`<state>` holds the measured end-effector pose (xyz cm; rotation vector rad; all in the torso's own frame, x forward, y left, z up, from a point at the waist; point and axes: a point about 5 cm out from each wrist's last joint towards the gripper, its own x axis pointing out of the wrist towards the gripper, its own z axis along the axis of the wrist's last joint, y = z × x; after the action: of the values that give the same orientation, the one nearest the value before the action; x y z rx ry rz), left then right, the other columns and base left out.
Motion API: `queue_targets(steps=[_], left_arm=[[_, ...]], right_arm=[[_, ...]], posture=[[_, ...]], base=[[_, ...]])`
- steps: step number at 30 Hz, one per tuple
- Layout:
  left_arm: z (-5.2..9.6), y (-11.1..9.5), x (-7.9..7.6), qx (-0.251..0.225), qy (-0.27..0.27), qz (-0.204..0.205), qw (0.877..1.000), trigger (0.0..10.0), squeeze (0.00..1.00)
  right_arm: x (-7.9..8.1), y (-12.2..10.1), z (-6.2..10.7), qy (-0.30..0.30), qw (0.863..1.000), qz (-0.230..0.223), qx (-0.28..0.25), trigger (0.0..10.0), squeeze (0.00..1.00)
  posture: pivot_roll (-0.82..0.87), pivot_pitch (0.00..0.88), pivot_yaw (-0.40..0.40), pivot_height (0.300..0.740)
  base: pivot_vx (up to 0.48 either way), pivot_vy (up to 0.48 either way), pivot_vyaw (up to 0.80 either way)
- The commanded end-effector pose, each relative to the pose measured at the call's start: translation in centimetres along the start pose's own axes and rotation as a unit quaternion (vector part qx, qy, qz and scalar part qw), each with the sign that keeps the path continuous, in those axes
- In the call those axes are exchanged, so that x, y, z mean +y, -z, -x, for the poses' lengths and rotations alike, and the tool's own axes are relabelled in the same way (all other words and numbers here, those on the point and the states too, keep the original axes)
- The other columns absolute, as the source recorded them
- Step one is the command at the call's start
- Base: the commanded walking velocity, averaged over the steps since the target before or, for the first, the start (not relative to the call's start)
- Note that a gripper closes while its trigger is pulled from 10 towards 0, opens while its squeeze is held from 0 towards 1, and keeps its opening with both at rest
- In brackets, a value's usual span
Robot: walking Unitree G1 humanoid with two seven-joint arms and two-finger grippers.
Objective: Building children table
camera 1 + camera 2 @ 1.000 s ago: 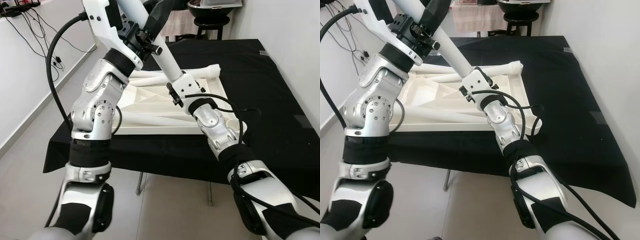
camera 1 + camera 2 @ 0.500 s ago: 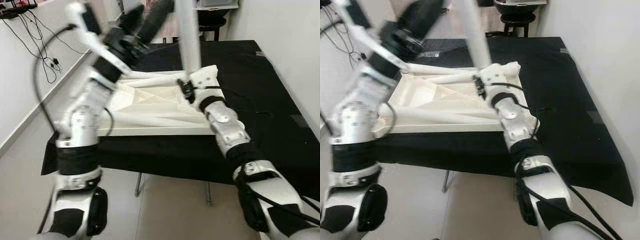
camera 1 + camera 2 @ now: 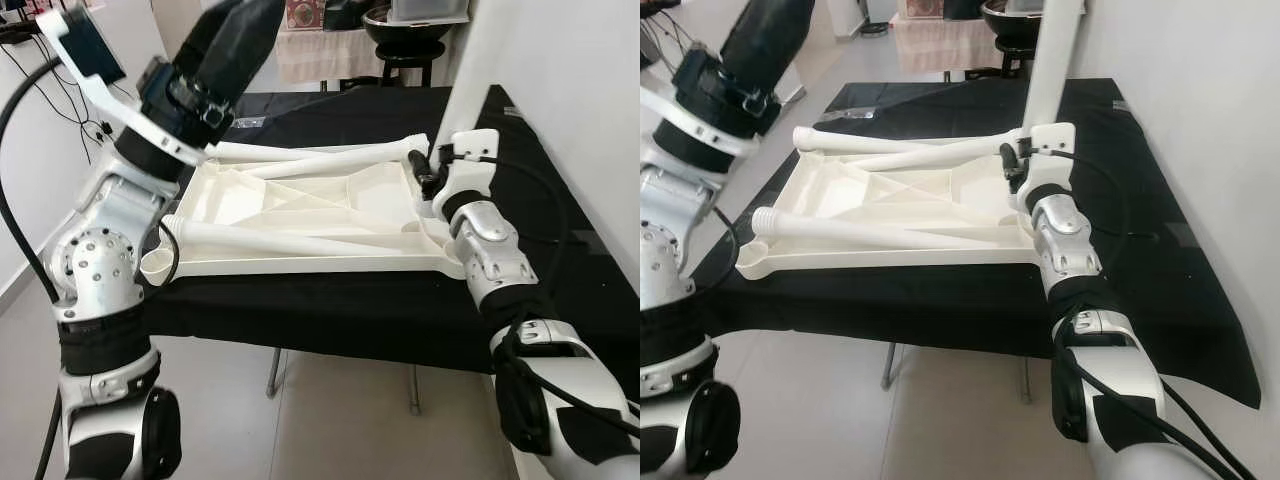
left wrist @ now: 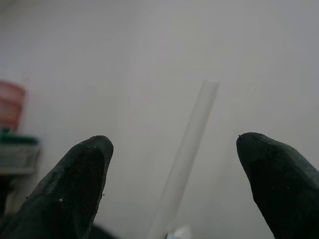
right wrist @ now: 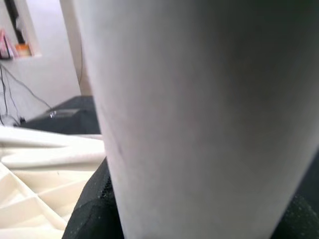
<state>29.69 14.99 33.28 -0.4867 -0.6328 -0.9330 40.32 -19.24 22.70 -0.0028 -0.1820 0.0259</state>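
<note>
the right claw [image 5: 199,219] gripped an upright table leg [image 3: 1052,55]; the left claw [image 4: 184,169] hung open. tilted, the leg could miss the tabletop [image 3: 300,215] below.

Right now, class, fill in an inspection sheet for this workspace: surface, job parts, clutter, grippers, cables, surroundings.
Surface: black-covered table.
Job's things: white tabletop lying underside up; two loose legs across its far side, one leg across its near side.
Clutter: nothing seen.
Grippers: left gripper open, raised; right gripper holds an upright white leg.
Cables: black cable looping along the left arm.
Surroundings: stool behind, white wall right.
</note>
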Motion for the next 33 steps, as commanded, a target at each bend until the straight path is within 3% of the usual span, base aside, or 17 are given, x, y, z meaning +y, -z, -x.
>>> queue_targets(steps=[1,2,3,4,5,12,16,17,23,25,27,33], left_arm=[[0.5,1.0,0.3,0.028,-0.012,-0.003,1.000,10.0,1.00],[0.5,1.0,0.3,0.028,-0.012,-0.003,1.000,10.0,1.00],[1.0,1.6,0.4,0.039,-0.024,0.000,0.999,10.0,0.14],[1.0,1.6,0.4,0.039,-0.024,0.000,0.999,10.0,0.14],[1.3,2.3,0.4,0.045,-0.040,0.001,0.998,10.0,0.00],[2.4,6.0,0.9,0.094,-0.152,-0.038,0.983,10.0,0.00],[3.3,7.6,1.4,0.132,-0.194,-0.063,0.970,10.0,0.00],[3.7,8.1,1.4,0.139,-0.212,-0.072,0.965,10.0,0.00],[4.8,9.2,2.0,0.167,-0.268,-0.105,0.943,10.0,0.00],[5.8,9.8,2.6,0.194,-0.303,-0.139,0.923,10.0,0.00],[6.5,9.8,3.0,0.195,-0.332,-0.153,0.910,10.0,0.00],[7.2,10.1,2.7,0.200,-0.343,-0.176,0.901,10.0,0.00]], right_arm=[[0.0,-0.1,0.1,-0.001,1.000,-0.018,-0.004,10.0,0.00],[0.0,-0.1,0.1,-0.001,1.000,-0.018,-0.004,10.0,0.00],[-0.2,-0.4,0.3,0.000,1.000,-0.021,-0.010,10.0,0.00],[-0.2,-0.4,0.3,0.000,1.000,-0.021,-0.010,10.0,0.00],[-0.7,-0.5,0.6,0.004,1.000,-0.022,-0.014,10.0,0.00],[-1.5,0.2,1.5,0.050,0.998,-0.034,0.019,10.0,0.00],[-1.7,0.0,1.8,0.077,0.996,-0.033,0.013,10.0,0.00],[-1.8,-0.4,1.9,0.077,0.996,-0.032,-0.016,10.0,0.00],[-1.3,-0.7,2.6,0.056,0.997,-0.025,-0.044,10.0,0.00],[-0.9,-0.6,3.2,0.028,0.998,-0.030,-0.038,10.0,0.00],[-0.6,-0.7,3.9,-0.006,0.997,-0.057,-0.047,10.0,0.00],[-0.3,-0.7,5.4,-0.043,0.992,-0.103,-0.062,10.0,0.00]], posture=[[-0.05,0.002,0.027,0.740],[-0.05,0.002,0.027,0.740],[-0.06,0.006,0.027,0.740],[-0.06,0.006,0.027,0.740],[-0.06,0.010,0.027,0.740],[-0.06,0.009,0.025,0.740],[-0.06,0.010,0.026,0.740],[-0.06,0.011,0.028,0.740],[-0.06,0.011,0.028,0.740],[-0.05,0.015,0.031,0.740],[-0.05,0.017,0.032,0.740],[-0.05,0.021,0.033,0.740]], base=[[0.000,0.000,0.00],[0.000,0.000,0.00],[0.000,0.000,0.00],[0.000,0.000,0.00],[0.000,0.000,0.00],[0.000,0.000,0.00],[0.000,0.000,0.00],[0.000,0.000,0.00],[0.000,0.000,0.00],[0.000,0.000,0.00],[0.000,0.000,0.00],[0.000,0.000,0.00]])
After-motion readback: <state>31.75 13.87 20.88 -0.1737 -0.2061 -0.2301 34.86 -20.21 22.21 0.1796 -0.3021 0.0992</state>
